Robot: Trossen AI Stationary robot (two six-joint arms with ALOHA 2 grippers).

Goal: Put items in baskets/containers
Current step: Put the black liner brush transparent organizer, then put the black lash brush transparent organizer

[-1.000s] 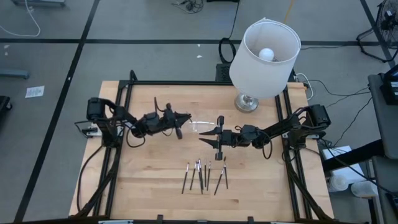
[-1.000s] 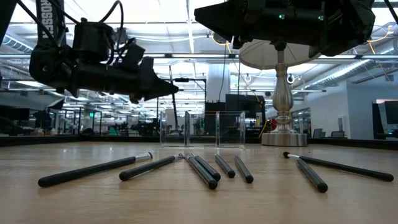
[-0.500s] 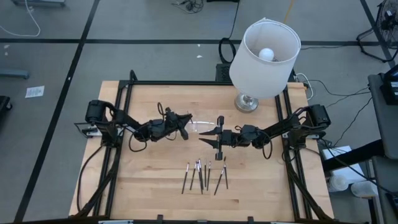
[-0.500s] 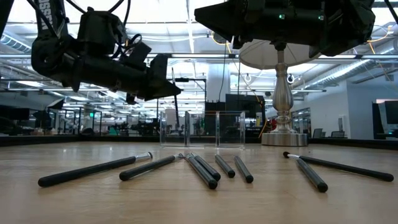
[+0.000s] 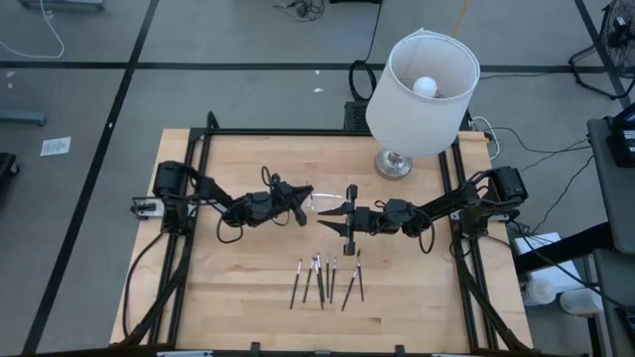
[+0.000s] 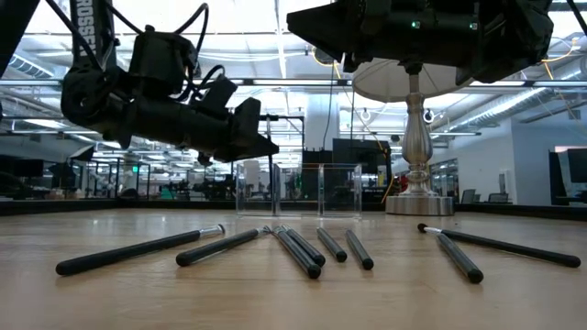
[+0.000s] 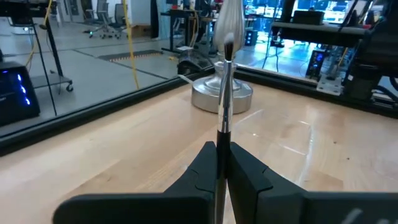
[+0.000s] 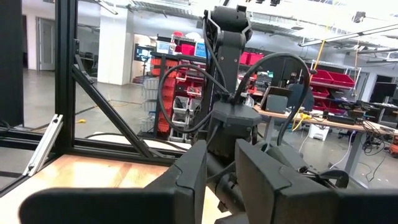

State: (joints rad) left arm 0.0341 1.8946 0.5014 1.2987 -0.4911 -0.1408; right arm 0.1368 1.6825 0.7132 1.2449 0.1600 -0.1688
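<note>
My left gripper (image 5: 301, 201) is shut on a thin dark brush (image 7: 224, 93) with a silvery collar and a dark bristle tip. It hovers above the table (image 5: 238, 297), just left of the clear plastic tray (image 5: 323, 201), which stands on the table in the low view (image 6: 298, 190). My right gripper (image 5: 322, 222) is open and empty, hovering near the tray's near side; the right wrist view (image 8: 221, 155) shows the gap between its fingers. Several dark stick-like tools (image 5: 327, 281) lie side by side on the table near its front, also in the low view (image 6: 303, 247). My left gripper pinches the brush's dark handle (image 7: 222, 142) between its two fingers. The brush stands about upright, across the fingers, bristle end (image 7: 228, 46) up. The fingers come about level from the table's left. The brush is lifted clear of the table.
A lamp with a white shade (image 5: 424, 89) and a silver base (image 5: 393, 164) stands at the far right of the table, behind the tray. A black frame (image 5: 198, 149) edges the table. Bare wood lies at the near left.
My left gripper has gone toward the table's right edge, closer to the clear tray, still shut on the brush, and has sunk a little. My right arm has kept still.
</note>
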